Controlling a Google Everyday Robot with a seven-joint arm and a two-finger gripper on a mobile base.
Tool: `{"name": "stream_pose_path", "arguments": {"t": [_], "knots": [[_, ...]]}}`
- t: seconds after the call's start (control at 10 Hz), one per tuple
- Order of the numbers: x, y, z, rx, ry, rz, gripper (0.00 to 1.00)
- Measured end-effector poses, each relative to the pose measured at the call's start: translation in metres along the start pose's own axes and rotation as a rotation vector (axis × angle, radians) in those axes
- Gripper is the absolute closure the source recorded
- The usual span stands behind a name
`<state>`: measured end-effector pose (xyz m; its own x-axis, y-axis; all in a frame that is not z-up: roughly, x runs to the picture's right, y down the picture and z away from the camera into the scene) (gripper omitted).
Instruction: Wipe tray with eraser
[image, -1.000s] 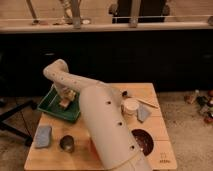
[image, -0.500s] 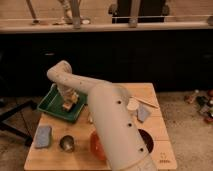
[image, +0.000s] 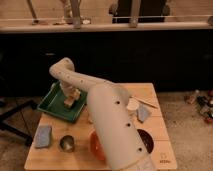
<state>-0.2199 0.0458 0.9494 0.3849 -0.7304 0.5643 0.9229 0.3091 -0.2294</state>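
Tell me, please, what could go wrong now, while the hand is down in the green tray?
1. The tray lies near the left edge of the table. The hand is down on the eraser inside it, and a hard wiping stroke might push the tray off.
2. The tray sits askew, so a stroke may catch its raised rim and knock the eraser loose.
3. The arm passes right over the orange bowl; a wide sweep could bump it.

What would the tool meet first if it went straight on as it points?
The tool hangs over the green tray, pointing down. It would probably meet the tray floor just below it first; they may already touch.
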Motion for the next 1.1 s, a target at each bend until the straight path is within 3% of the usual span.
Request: {"name": "stream_pose_path", "arguments": {"t": [0.3, 0.5, 0.8, 1.1], "knots": [[-0.007, -0.019, 0.006, 0.023, -0.014, -0.026, 0.97], [-0.024, -0.027, 0.012, 0.032, -0.042, -0.060, 0.97], [-0.044, -0.026, 0.015, 0.023, -0.063, -0.102, 0.97], [-0.043, -0.013, 0.007, 0.008, -0.056, -0.085, 0.97]]}}
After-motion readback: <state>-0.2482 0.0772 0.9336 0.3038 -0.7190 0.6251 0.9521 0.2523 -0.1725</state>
